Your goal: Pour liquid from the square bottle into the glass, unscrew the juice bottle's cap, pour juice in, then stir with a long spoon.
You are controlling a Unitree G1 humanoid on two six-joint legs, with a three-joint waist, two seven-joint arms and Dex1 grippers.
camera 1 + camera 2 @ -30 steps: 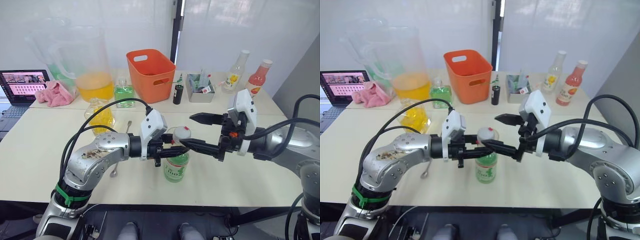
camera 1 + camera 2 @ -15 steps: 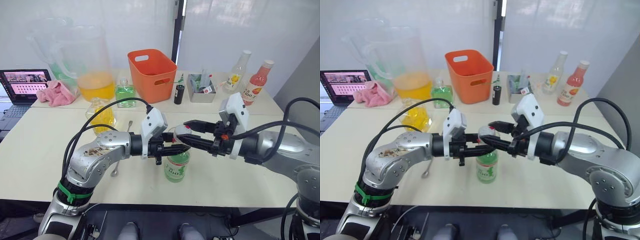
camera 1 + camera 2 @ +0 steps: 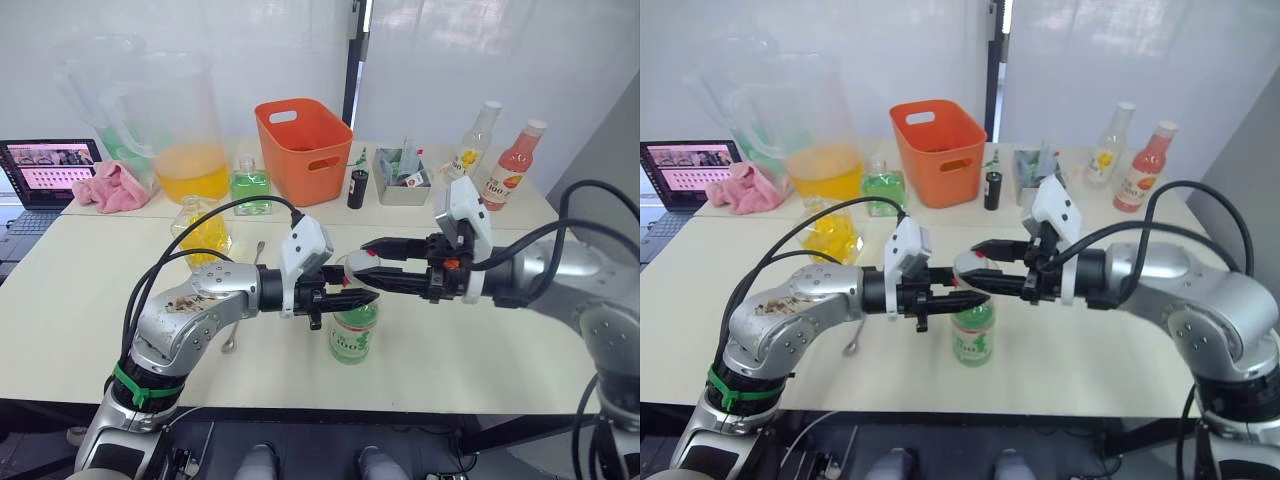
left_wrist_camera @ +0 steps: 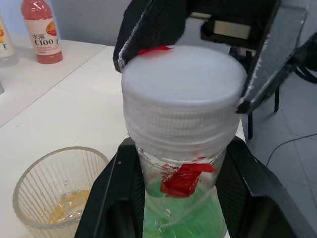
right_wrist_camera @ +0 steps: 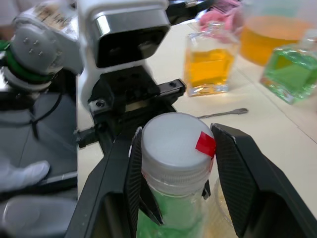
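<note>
- The juice bottle (image 3: 352,335), green liquid inside, stands upright on the pale counter (image 3: 80,300) near its front edge, between my two arms.
- Its white cap (image 5: 173,145), marked with a bit of red tape, is still on.
- My left end effector (image 4: 181,198) is clamped on the juice bottle's neck just under the cap, a black finger on each side.
- My right end effector (image 5: 173,163) sits around the cap, its fingers close on either side; I cannot tell whether they press it.
- A ribbed glass (image 4: 59,191) with a little yellow liquid stands on the counter just beside the bottle.
- Farther back lie a long spoon (image 3: 240,300) and a square bottle (image 3: 205,235) of yellow liquid.
- At the rear are an orange basket (image 3: 300,148), a large pitcher (image 3: 185,130), a green square bottle (image 3: 249,187), two drink bottles (image 3: 495,145), a pink cloth (image 3: 112,187) and a laptop (image 3: 45,170), before a white wall.
</note>
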